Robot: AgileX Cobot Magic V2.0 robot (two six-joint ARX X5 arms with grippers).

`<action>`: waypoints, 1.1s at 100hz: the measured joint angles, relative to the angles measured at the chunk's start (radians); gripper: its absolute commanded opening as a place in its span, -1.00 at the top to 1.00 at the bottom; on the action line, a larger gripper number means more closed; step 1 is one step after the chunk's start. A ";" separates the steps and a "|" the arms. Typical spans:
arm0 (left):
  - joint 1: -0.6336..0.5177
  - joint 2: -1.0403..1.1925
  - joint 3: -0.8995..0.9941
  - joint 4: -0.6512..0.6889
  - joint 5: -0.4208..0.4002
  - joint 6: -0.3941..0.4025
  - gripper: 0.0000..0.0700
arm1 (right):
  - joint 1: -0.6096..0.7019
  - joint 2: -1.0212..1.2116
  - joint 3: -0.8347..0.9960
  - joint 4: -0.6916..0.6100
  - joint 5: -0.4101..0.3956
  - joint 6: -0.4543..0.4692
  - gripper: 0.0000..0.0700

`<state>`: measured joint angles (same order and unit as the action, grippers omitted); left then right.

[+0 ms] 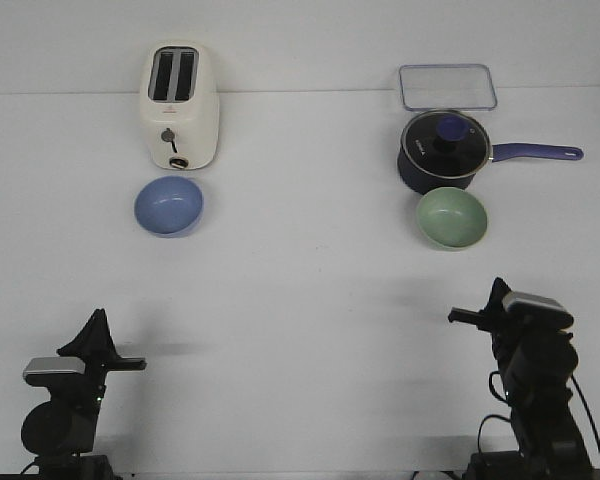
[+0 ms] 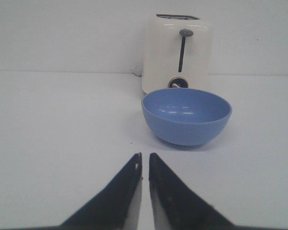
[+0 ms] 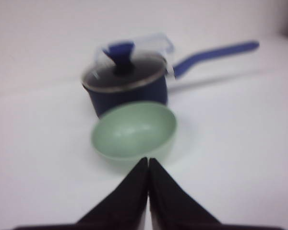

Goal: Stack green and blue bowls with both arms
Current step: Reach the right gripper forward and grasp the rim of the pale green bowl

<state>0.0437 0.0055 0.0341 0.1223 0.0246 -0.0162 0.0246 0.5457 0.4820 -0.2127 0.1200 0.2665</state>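
The periwinkle blue bowl (image 1: pixel 169 205) stands upright and empty on the white table, just in front of the toaster. In the left wrist view the blue bowl (image 2: pixel 186 115) lies ahead of my left gripper (image 2: pixel 145 156), a little to one side and well apart from it. The mint green bowl (image 1: pixel 451 217) stands upright and empty in front of the saucepan. In the right wrist view the green bowl (image 3: pixel 134 129) is straight ahead of my right gripper (image 3: pixel 148 160). Both grippers are shut and empty. In the front view the left gripper (image 1: pixel 99 322) and right gripper (image 1: pixel 497 296) are low at the near edge.
A cream toaster (image 1: pixel 181 105) stands behind the blue bowl and also shows in the left wrist view (image 2: pixel 177 52). A dark navy saucepan (image 1: pixel 445 150) with a glass lid points its handle right. A clear flat container (image 1: pixel 447 86) lies behind it.
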 measured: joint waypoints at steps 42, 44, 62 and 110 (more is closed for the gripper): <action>0.000 0.000 0.000 0.000 0.000 0.000 0.96 | -0.148 0.736 0.497 -0.134 -0.184 -0.011 -0.38; 0.000 0.000 0.000 0.000 0.000 0.000 0.96 | -0.152 0.762 0.514 -0.134 -0.188 -0.016 -0.38; 0.000 0.000 0.000 0.000 0.000 0.000 0.96 | -0.175 0.954 0.621 -0.149 -0.196 -0.050 -0.37; 0.000 0.000 0.000 0.000 0.000 0.000 0.96 | -0.185 1.113 0.642 -0.116 -0.197 -0.063 1.00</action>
<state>0.0437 0.0055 0.0341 0.1219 0.0246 -0.0162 -0.1600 1.6588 1.1244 -0.3283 -0.0772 0.2035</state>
